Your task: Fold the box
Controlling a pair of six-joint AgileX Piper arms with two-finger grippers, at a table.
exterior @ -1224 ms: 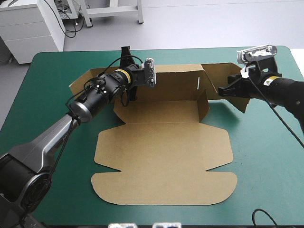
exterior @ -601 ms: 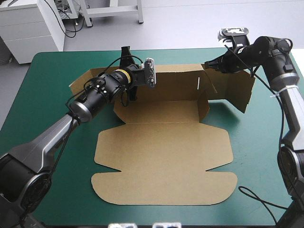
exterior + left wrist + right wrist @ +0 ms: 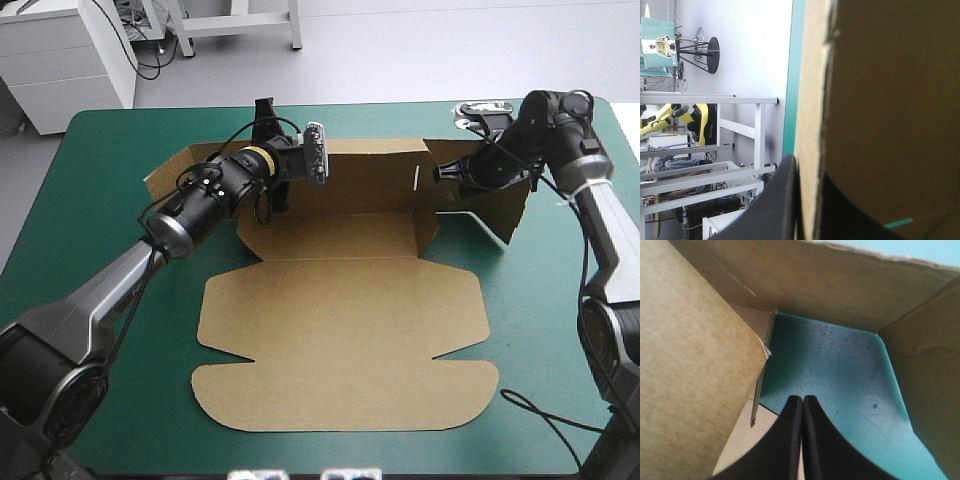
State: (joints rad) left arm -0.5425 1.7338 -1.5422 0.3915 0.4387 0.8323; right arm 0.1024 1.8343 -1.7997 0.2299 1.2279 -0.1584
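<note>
Left claw (image 3: 807,172) pinched on the rear wall's edge of the box (image 3: 340,330). The right claw (image 3: 802,400) is closed and empty, in the pocket beside the right end wall. The box sits mid-surface (image 3: 100,200): rear wall up, end flaps loose, front panel flat. Roughly a third done, I'd judge.

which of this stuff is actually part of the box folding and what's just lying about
In the job: box, back wall raised; left gripper, clamped on that wall; right gripper, shut, inside the box's right end.
Just there: teal-green cover, merely the work surface.
</note>
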